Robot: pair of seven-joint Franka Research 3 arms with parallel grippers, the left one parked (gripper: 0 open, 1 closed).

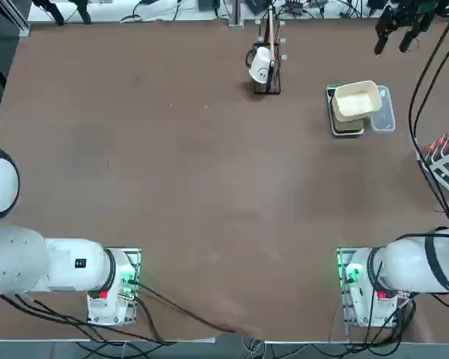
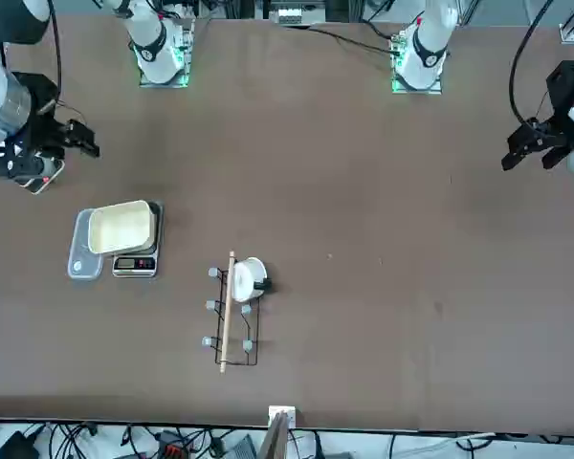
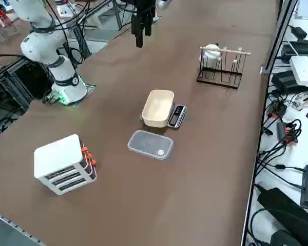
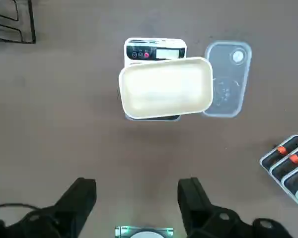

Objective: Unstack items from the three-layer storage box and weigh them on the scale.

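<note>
The white-framed three-layer storage box, with grey drawer fronts and small red-orange pulls, stands alone at the far right edge of the desk on my side, its pulls turned toward the desk's middle. All three drawers look pushed in, so I cannot see any of the items inside.

Well apart from it, further out along the desk, sits the flat dark scale with its pale rim and small display. A cream rounded-rectangle tray rests on top of it and covers most of the platform. A clear plastic rectangular container lies flat on the desk just beside the tray, on the side toward the box. Past these, toward the middle of the far edge, stands a dark wire stand with a white mug hung on it.

My right tool hangs high above the desk, pointing straight down, its two fingers spread wide and gripping nothing.

The step in hand, as I judge it, is reaching the box. I should swing out right, come down in front of the pulls, and square my fingers to one pull so the drawer slides straight and the light box does not skid or tip.
</note>
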